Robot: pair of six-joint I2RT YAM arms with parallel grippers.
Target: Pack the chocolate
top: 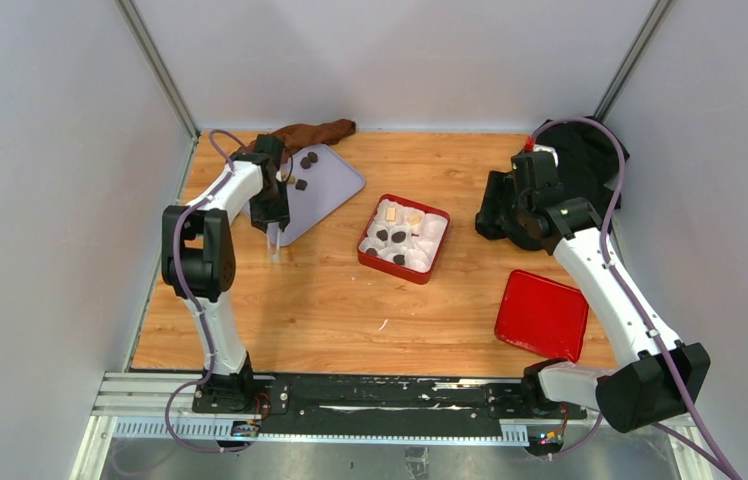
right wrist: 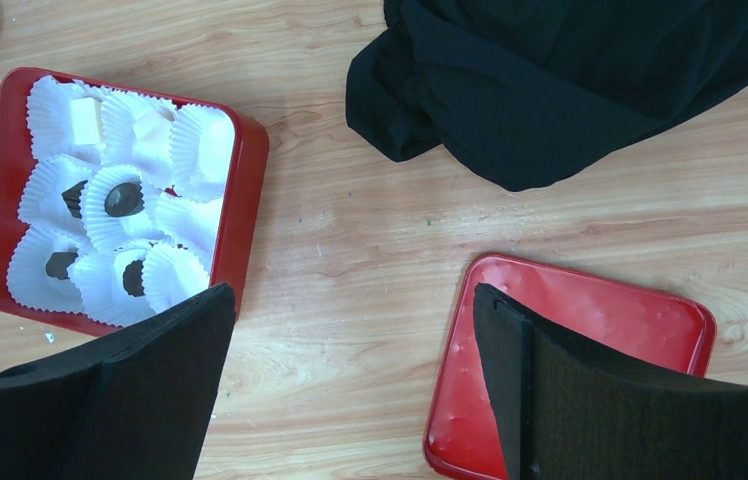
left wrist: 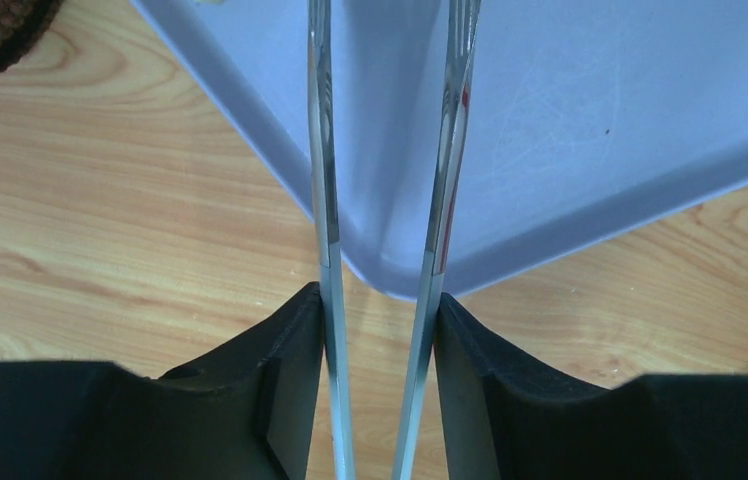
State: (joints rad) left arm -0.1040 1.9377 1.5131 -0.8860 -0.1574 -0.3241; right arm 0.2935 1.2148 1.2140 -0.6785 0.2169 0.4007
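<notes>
A pair of metal tweezers (left wrist: 325, 200) is clamped between the pads of the left gripper (left wrist: 378, 300), whose jaws are drawn in narrowly against the two blades. The blades run straight out over a corner of the one lavender tray (left wrist: 570, 120). Their tips are cut off at the top of the wrist view, so whether anything is pinched there cannot be told. Only the top view shows the tweezers' joined back end, by the tray's near corner.

The right gripper (right wrist: 350, 300) is spread wide and nothing is held in it. It is hung over bare wood between the one red box (right wrist: 250, 150) and the one red lid (right wrist: 600, 310).

Of the chocolate pieces (top: 302, 184), about four are made out on the tray in the top view; none appear in the left wrist view. Six more are counted in the box, four dark and two cream, each set in a white paper cup (right wrist: 200, 140); about nine cups are packed there. The pieces are small lumps, and no long axis or heading can be told.

Two cloths are seen: one black cloth (right wrist: 570, 80) beyond the lid and one brown cloth (top: 315, 132) at the tray's far edge.
</notes>
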